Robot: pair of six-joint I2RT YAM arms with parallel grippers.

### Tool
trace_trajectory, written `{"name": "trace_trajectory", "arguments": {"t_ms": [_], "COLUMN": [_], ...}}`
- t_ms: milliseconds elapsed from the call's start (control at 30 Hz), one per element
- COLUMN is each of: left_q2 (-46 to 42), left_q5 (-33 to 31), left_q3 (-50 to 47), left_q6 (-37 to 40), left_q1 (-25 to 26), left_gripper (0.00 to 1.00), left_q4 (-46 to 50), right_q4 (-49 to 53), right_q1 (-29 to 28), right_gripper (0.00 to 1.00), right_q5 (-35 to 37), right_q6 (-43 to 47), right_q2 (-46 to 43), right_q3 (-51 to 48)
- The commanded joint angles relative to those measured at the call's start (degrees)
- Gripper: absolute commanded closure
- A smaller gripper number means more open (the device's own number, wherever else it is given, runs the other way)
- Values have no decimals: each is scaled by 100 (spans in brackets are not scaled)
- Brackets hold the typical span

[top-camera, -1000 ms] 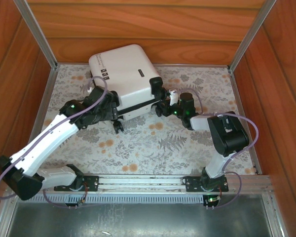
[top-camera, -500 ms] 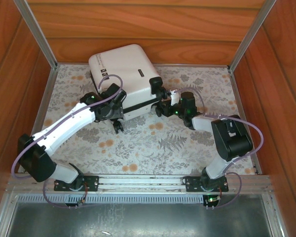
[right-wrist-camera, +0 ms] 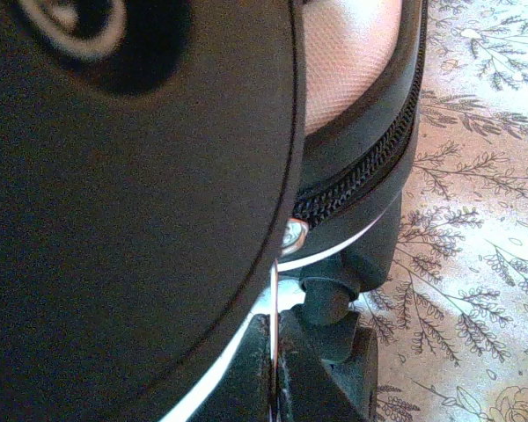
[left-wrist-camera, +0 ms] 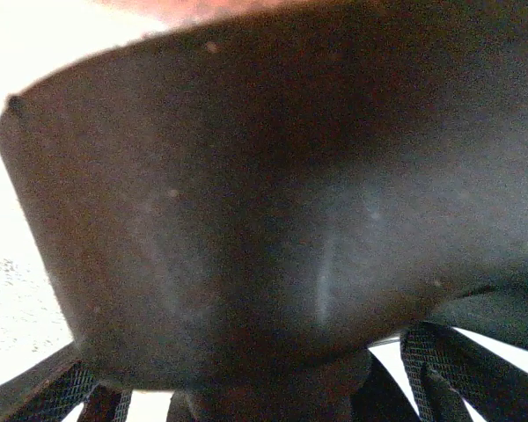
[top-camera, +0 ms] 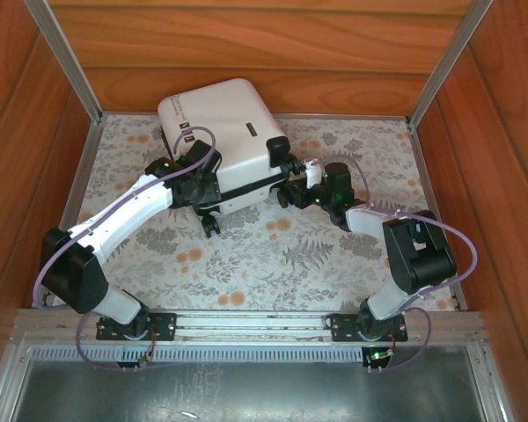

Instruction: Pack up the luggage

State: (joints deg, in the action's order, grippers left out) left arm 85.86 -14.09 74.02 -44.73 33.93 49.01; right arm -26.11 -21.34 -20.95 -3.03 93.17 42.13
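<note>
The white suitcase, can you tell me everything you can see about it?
The small white hard-shell suitcase has rounded corners and looks like glossy plastic, with small black marks on top. It lies flat and looks shut, turned askew on the flowery table near the wooden back wall. A black zip band runs along its edge, and black wheels stick out toward the arms. The left arm reaches its near-left corner; the right arm, jaws shut, reaches the wheel end on its right.
</note>
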Motion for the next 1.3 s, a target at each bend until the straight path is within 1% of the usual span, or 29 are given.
{"name": "trace_trajectory", "arguments": {"t_ms": [0, 67, 100, 133, 233, 300, 333, 433, 467, 533, 667, 700, 800, 867, 967, 1033, 1267], "left_q2": [64, 174, 226, 277, 343, 306, 268, 11, -85, -373, -974, -1140, -1615, -1812, -1947, -2032, -2660], "left_q5": [79, 127, 163, 177, 303, 406, 430, 375, 330, 309, 139, 155, 502, 477, 692, 729, 860], "left_q3": [-46, 2, 28, 53, 118, 122, 120, -86, -182, -437, -929, -1080, -1457, -1625, -1786, -1900, -2400], "left_q6": [-83, -58, -37, -6, 164, 357, 497, 1036, 1217, 1725, 2627, 2852, 3610, 3923, 4372, 4613, 5570], "left_q1": [-176, -184, -185, -185, -185, -185, -185, -198, -200, -212, -245, -271, -311, -344, -461, -497, -510], "left_gripper": [27, 37, 44, 55, 80, 95, 100, 100, 100, 100, 100, 100, 100, 100, 100, 100, 100], "left_q4": [-420, -442, -458, -482, -549, -588, -586, -586, -580, -587, -621, -680, -923, -987, -1000, -1004, -1194], "right_q4": [-184, -176, -169, -131, 90, 350, 522, 1033, 1126, 1315, 2003, 2172, 2458, 2616, 2882, 3007, 3213], "right_q1": [7, 4, 2, 7, 7, 7, 7, 7, 7, 14, 47, 59, 112, 152, 251, 366, 897], "right_gripper": [100, 100, 100, 100, 100, 100, 100, 100, 100, 100, 100, 100, 100, 100, 100, 100, 100], "right_q5": [-141, -129, -112, -93, -40, -71, -93, 3, 100, 65, 172, 189, 323, 378, 413, 396, -110], "right_q6": [153, 153, 172, 199, 339, 607, 786, 1328, 1324, 1659, 2007, 2045, 2043, 2058, 2107, 2172, 2398], "right_q2": [-189, -192, -200, -217, -287, -361, -402, -560, -615, -731, -844, -847, -893, -977, -1142, -1247, -1228], "right_q3": [162, 173, 169, 181, 224, 275, 308, 404, 422, 457, 701, 763, 862, 892, 916, 904, 1105]}}
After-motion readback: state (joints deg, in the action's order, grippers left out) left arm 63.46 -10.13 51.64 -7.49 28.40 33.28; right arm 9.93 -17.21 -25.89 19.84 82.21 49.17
